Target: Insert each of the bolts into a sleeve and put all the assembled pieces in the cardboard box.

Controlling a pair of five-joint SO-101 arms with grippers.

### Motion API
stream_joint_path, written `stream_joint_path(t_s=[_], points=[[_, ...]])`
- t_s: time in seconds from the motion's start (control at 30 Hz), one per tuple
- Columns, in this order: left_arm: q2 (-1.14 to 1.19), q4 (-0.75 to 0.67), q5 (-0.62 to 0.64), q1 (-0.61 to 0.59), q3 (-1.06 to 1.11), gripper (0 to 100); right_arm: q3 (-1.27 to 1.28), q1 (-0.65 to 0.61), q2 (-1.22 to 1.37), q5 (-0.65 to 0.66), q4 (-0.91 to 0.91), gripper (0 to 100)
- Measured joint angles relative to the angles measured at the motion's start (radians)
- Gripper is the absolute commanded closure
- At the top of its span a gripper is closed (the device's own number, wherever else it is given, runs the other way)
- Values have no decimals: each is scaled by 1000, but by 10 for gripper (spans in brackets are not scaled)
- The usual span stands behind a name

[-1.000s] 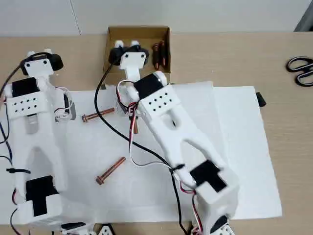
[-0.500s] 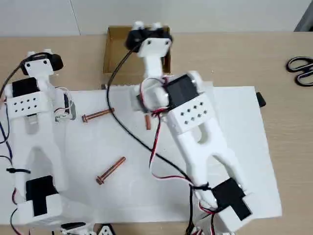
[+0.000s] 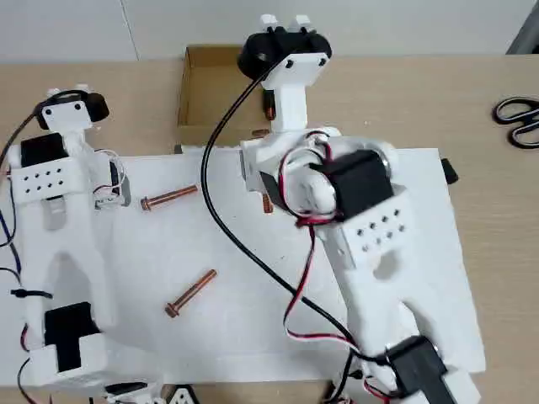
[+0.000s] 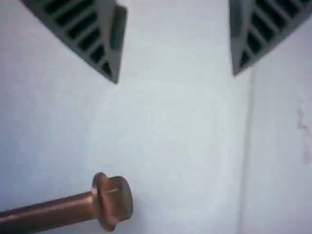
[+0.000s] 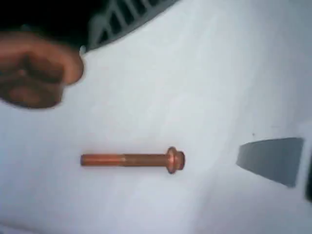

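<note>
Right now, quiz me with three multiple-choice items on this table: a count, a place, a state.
1. Bolts loose on the white sheet: A one; B two; C four.
2. The scissors lie: A in the cardboard box; B on the bare table; C on the sheet.
3. The left gripper: A fingers open; B shut on a bolt; C shut on the scissors.
Key: B, an upper bolt and a lower bolt lie there; B, wood is under them; A, a gap shows between its fingers.

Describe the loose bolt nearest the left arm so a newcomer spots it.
On the white foam sheet, go to its side by the left gripper. The bolt there lies almost crosswise, head toward those open jaws; the other loose bolt lies farther from the cardboard box, slanted.
</note>
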Motion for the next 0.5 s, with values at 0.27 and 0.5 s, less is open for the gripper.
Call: stream_joint_path(t_s=[0.27, 0.5], points=[[0, 0, 2, 0, 5, 856, 0, 0, -127, 31, 109, 997], [0, 0, 0, 37, 5, 883, 147, 12, -253, 31, 110, 997]])
